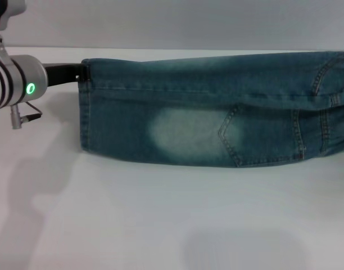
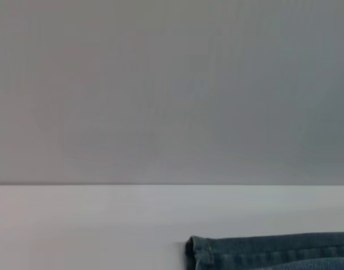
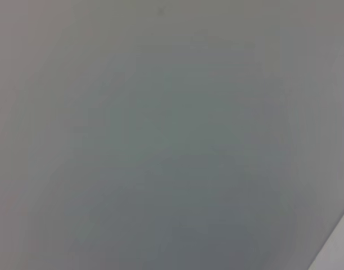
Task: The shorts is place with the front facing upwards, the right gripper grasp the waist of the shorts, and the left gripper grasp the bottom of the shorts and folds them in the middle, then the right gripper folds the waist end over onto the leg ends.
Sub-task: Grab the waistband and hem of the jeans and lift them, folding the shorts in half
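Note:
The blue denim shorts [image 1: 217, 112] hang folded lengthwise above the white table, with a pale faded patch [image 1: 186, 135] facing up. The bottom of the shorts [image 1: 84, 115], a straight hemmed edge, is at the left; the same hem [image 2: 262, 250] shows in the left wrist view. The pocket end runs off the right edge of the head view, so the waist is out of view. My left gripper [image 1: 76, 72], on the arm with the green ring [image 1: 30, 88], holds the far corner of the hem. The right gripper is out of view.
The white table [image 1: 161, 214] extends in front of the shorts, and its far edge [image 2: 104, 184] meets a plain grey wall. The right wrist view shows mostly grey wall.

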Tool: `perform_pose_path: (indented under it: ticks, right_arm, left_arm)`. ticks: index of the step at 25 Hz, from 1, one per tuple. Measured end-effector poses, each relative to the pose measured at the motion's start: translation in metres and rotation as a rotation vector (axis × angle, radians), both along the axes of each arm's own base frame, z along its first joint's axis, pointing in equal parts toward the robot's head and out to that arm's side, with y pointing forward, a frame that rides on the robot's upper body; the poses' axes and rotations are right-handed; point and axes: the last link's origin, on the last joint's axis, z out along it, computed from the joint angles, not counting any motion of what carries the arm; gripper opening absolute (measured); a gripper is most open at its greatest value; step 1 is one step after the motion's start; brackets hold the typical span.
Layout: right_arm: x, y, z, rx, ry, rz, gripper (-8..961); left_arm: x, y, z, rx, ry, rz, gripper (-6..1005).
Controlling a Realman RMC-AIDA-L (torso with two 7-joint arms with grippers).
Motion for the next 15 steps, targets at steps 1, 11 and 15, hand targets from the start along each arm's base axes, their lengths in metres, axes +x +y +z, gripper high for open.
perform_pose_path:
  ticks: [1,11,15]
  right_arm:
    - [0.000,0.002,0.000,0.004,-0.003,-0.006,124]
    - [0.018,0.032,-0.002,0.089,-0.110,-0.189,146]
    - [0.021,0.038,-0.001,0.092,-0.166,-0.219,155]
  left_arm:
    - [0.000,0.002,-0.001,0.000,-0.003,-0.004,81]
    - [-0.009,0.041,-0.025,0.110,-0.088,-0.020,84]
    - [-0.014,0.050,-0.031,0.136,-0.136,0.010,86]
